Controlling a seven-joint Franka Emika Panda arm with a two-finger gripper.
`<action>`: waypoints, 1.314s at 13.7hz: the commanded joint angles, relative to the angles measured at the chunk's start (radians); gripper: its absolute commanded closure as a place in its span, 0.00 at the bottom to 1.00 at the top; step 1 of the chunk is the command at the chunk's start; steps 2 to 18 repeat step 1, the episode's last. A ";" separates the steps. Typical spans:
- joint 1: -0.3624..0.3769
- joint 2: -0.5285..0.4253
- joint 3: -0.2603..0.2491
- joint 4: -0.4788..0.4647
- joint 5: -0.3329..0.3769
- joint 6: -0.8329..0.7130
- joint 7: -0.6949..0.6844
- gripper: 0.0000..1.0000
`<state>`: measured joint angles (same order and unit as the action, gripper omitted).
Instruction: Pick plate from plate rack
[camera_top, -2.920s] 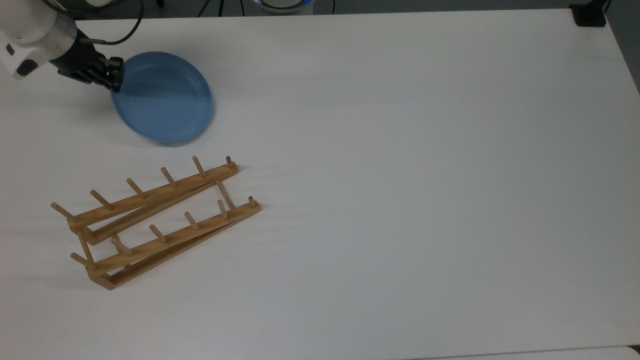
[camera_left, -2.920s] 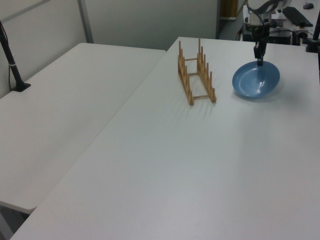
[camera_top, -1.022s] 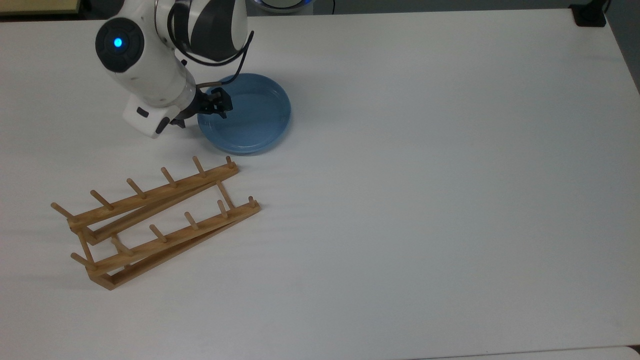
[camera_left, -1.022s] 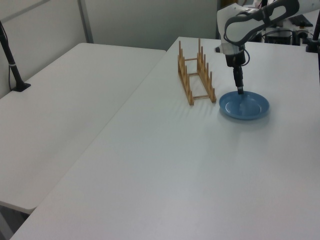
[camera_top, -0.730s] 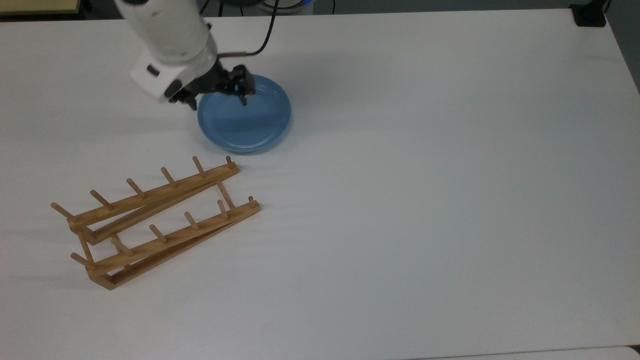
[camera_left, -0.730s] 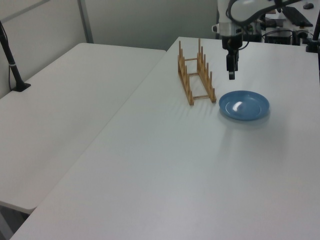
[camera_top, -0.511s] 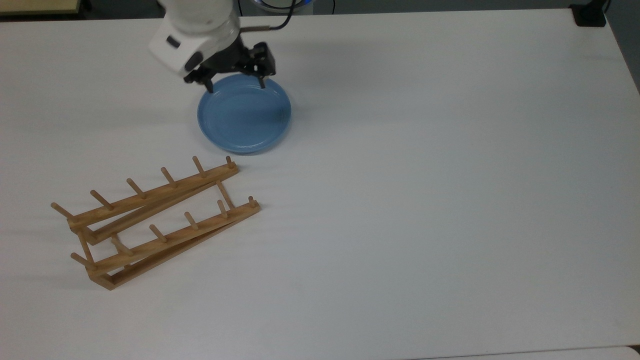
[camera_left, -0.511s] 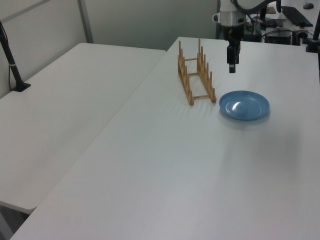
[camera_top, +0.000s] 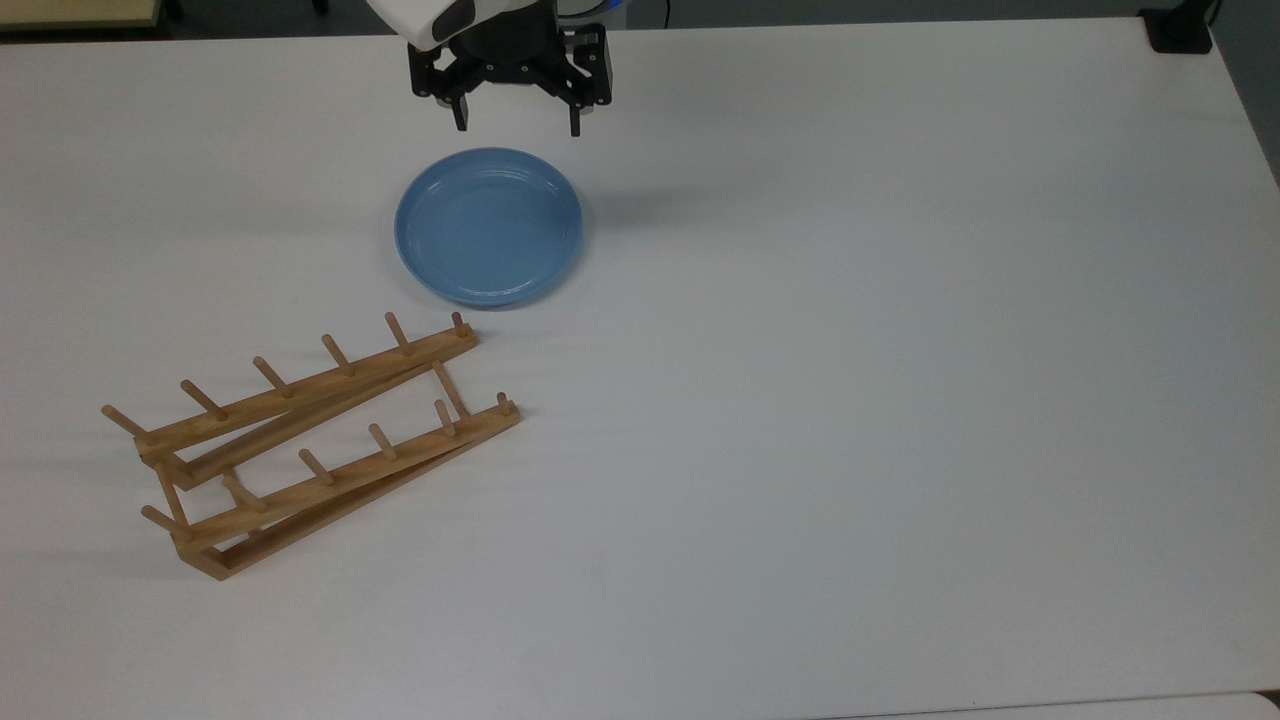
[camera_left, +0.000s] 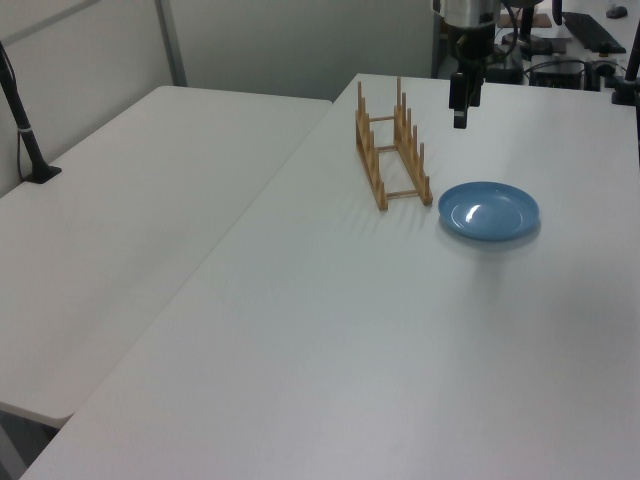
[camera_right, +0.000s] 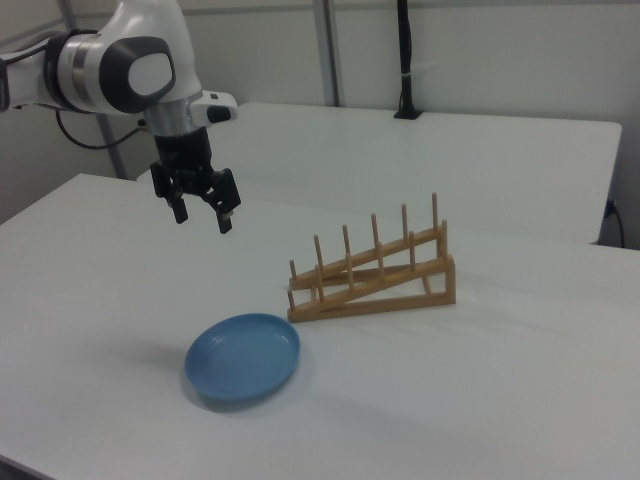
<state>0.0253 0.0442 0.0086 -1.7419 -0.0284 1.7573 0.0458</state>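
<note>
The light-blue plate (camera_top: 489, 225) (camera_left: 489, 210) (camera_right: 243, 358) lies flat on the white table, a short way from the near end of the wooden plate rack (camera_top: 310, 440) (camera_left: 392, 150) (camera_right: 370, 270). No plate stands between the rack's pegs. My gripper (camera_top: 517, 125) (camera_left: 459, 122) (camera_right: 203, 218) hangs well above the table, beyond the plate's far rim in the top view. It is open and holds nothing.
A second white table (camera_left: 130, 200) adjoins this one on the left view's left, with a black clamp post (camera_left: 25, 130) on it. A black clamp (camera_top: 1175, 30) sits at the top view's upper right corner. Wide bare tabletop (camera_top: 900, 400) spreads to the top view's right.
The gripper carried the plate rightwards in the top view, set it flat on the table and let go. It has since opened wide and risen up and away from the plate.
</note>
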 joint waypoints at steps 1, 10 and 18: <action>0.001 -0.024 0.002 -0.016 -0.021 -0.035 0.016 0.00; 0.001 -0.024 0.002 -0.016 -0.021 -0.035 0.016 0.00; 0.001 -0.024 0.002 -0.016 -0.021 -0.035 0.016 0.00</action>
